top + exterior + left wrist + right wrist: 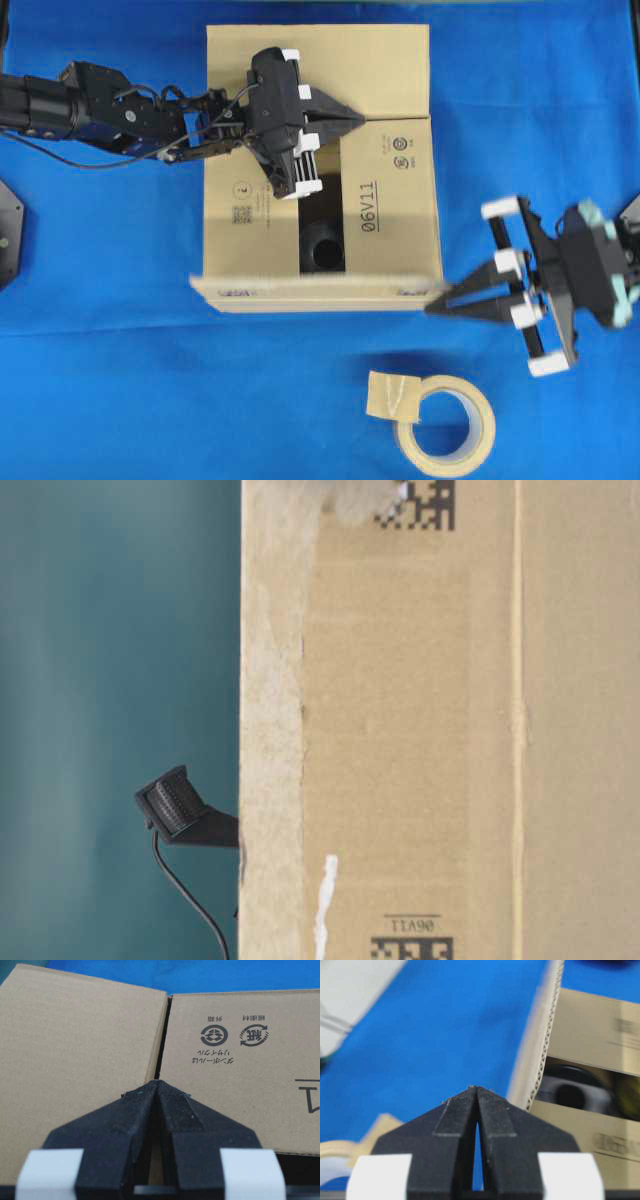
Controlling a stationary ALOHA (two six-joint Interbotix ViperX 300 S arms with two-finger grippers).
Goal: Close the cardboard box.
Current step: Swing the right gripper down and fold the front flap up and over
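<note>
Two of your views told you little: the table-level camera was filled by a wall of the cardboard box [430, 730], its top and bottom cut off, showing only rough corrugated board, a pale torn strip down one edge, and parts of two square data-matrix codes. A black ribbed device with a cable poked out past the box's left edge there.

From overhead, the box [385, 70] sat on the blue cloth [120, 380] at the table's middle. Its far flap and the right-hand flap printed "06V11" lay flat. A dark gap stayed open in the middle with something round and black inside, too dim to identify. The near flap stood roughly on edge, blurred.

Your left gripper [358, 118] rested over the seam between the two flat flaps, jaws pressed together to a point. Your right gripper [436, 308] had its jaws together too, with only a sliver between them, tip at the near flap's right corner; contact was unclear.

A roll of beige tape [445, 425] lay on the cloth near the box, a loose piece of tape folded over its rim.
</note>
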